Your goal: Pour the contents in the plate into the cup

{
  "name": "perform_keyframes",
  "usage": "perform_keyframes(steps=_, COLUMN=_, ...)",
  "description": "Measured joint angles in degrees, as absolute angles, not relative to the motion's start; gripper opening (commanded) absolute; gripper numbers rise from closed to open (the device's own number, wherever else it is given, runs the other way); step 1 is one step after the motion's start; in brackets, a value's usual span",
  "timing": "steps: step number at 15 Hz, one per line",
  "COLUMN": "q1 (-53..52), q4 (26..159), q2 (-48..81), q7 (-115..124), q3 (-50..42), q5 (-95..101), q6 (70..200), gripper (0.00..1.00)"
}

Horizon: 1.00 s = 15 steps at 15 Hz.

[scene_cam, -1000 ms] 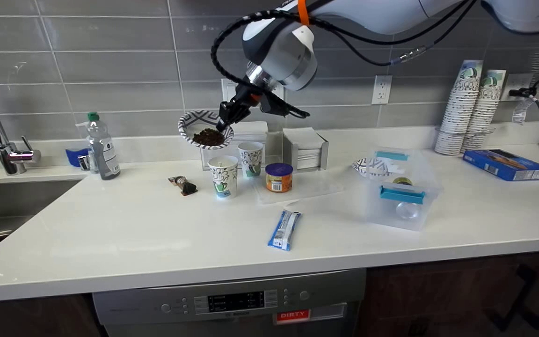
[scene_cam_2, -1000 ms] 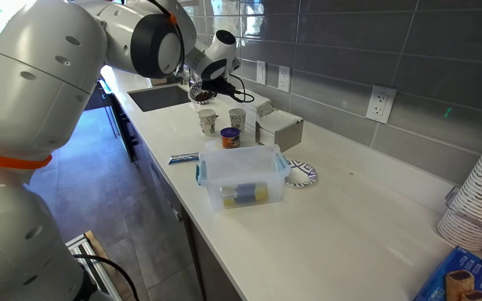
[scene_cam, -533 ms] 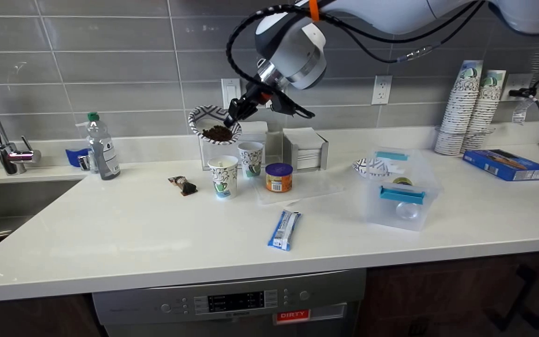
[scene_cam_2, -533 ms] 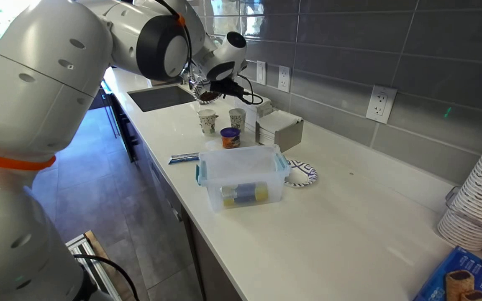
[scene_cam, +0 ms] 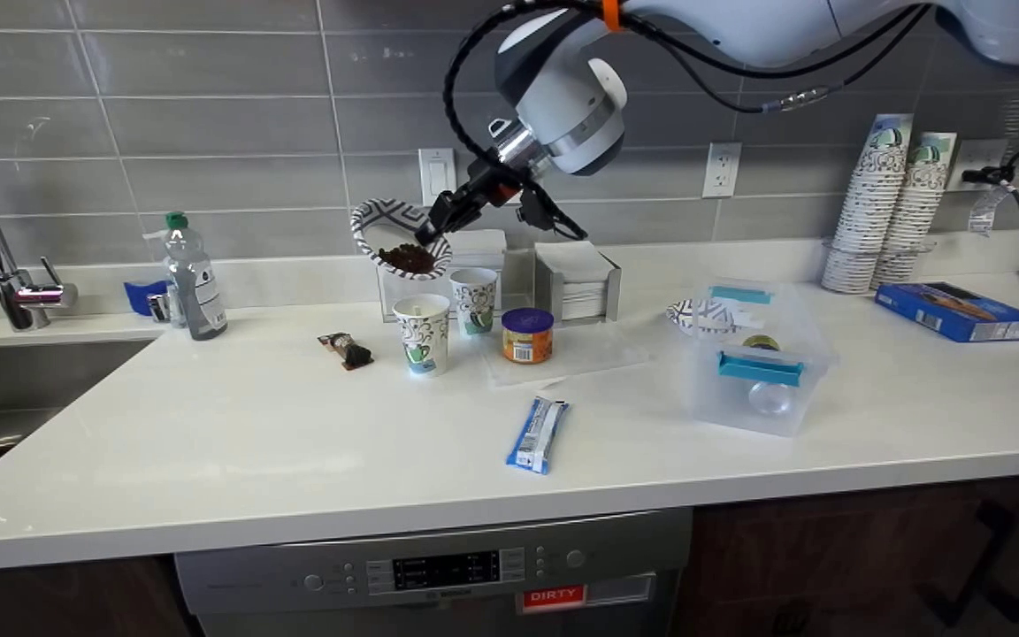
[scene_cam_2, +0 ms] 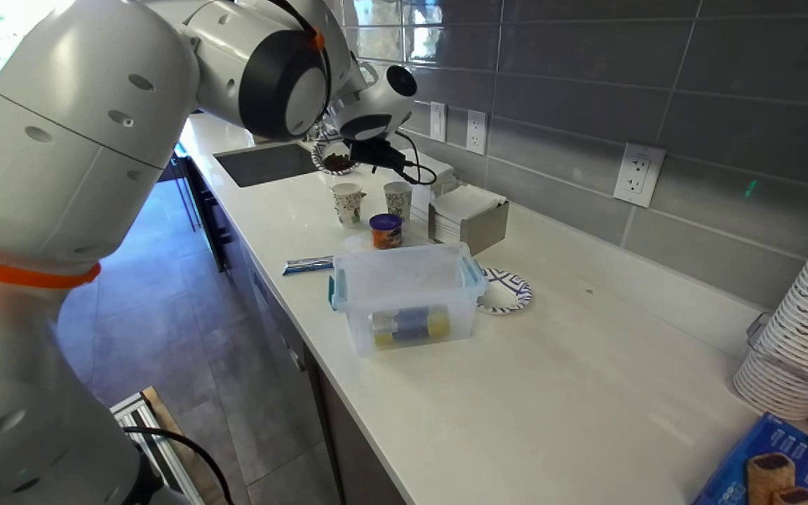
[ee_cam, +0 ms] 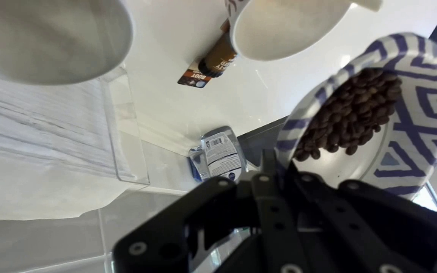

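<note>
The white arm [scene_cam_2: 88, 133] wears orange bands [scene_cam_2: 25, 274], black cables [scene_cam: 450, 93], a black tool [ee_cam: 280, 167].

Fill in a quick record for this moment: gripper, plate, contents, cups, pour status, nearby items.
Gripper: shut on the rim of the plate
Plate: patterned, tilted, held off the counter
Contents: dark brown beans, heaped toward one side
Cups: front cup, rear cup, both upright
Pour status: no beans seen falling
Nearby items: purple-lidded tub, blue-wrapped bar, transparent box
</note>
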State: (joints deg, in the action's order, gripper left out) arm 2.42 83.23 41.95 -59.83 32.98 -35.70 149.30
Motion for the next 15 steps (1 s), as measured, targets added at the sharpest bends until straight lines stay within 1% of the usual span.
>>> perform_keyframes(steps=7, q1=3.8, q4=84.4, q2=43.1, q7=-68.1, q3=35.9, q5=-40.7, q6=151.4, gripper=0.01)
perform_keyframes(steps=15, q1=3.6, q4=83.3, q2=45.7, q7=-72.3, q3=37.2, q5=-41.9, q6=159.2, gripper=0.01)
